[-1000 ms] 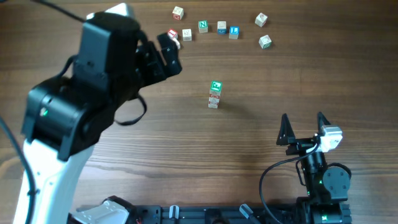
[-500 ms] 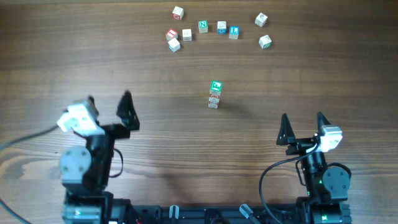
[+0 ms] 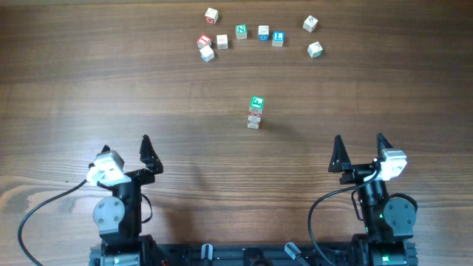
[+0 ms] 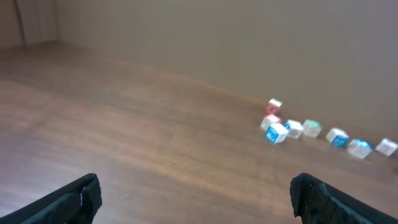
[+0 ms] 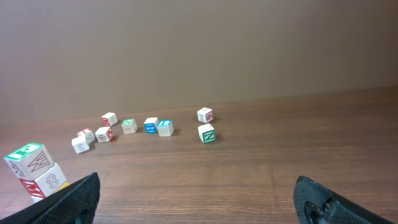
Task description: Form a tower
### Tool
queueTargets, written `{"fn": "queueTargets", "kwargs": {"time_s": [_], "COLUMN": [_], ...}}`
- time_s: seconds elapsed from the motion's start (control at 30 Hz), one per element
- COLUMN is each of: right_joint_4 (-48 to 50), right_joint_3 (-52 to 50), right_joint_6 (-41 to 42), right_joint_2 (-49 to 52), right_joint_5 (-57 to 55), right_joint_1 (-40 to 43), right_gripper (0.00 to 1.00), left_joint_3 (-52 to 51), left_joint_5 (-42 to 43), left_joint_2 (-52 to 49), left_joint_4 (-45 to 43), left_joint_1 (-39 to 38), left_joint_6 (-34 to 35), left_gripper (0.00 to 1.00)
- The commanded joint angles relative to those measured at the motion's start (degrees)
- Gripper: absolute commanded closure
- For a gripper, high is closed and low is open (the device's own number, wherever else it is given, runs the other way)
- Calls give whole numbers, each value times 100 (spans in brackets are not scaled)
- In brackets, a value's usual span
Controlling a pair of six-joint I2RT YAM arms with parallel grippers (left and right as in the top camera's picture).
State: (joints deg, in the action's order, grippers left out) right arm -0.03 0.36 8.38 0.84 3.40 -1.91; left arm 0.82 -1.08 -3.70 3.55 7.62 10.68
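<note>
The tower (image 3: 255, 112) stands mid-table, a narrow stack of pale letter cubes with red marks and a green-faced top cube. The right wrist view catches its top cubes (image 5: 34, 170) at the lower left edge. My left gripper (image 3: 126, 148) rests near the front left, open and empty, far from the tower. In its own view the left gripper (image 4: 198, 193) frames bare wood. My right gripper (image 3: 358, 148) sits at the front right, open and empty. Seen from its wrist, the right gripper (image 5: 198, 194) has nothing between its fingers.
Several loose letter cubes (image 3: 242, 31) lie in a curved row at the far side, also seen as loose cubes (image 5: 151, 125) and, blurred, as loose cubes (image 4: 292, 128). Arm bases and cables sit at the front edge.
The left arm has drawn back from above the far-left cubes down to its resting place at the front left. The right arm and tower have not moved.
</note>
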Motion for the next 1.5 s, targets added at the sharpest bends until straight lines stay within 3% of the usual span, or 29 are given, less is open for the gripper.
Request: {"fn": "queueTargets", "kwargs": {"time_s": [0.0,1.47], "right_joint_4": [15,13], "right_joint_3": [-7,-7], "right_joint_6": [76,-525], "right_joint_2": [-31,-63], "right_joint_5": [68,4], "right_joint_1": [28,125], "right_gripper": [0,0], "left_joint_3": [-50,-50], "left_joint_5": [-96,-72], "left_joint_2": [269,354], "left_joint_4": [61,52], "left_joint_1": [92,92], "left_joint_6": [-175,-127], "left_gripper": [0,0]}}
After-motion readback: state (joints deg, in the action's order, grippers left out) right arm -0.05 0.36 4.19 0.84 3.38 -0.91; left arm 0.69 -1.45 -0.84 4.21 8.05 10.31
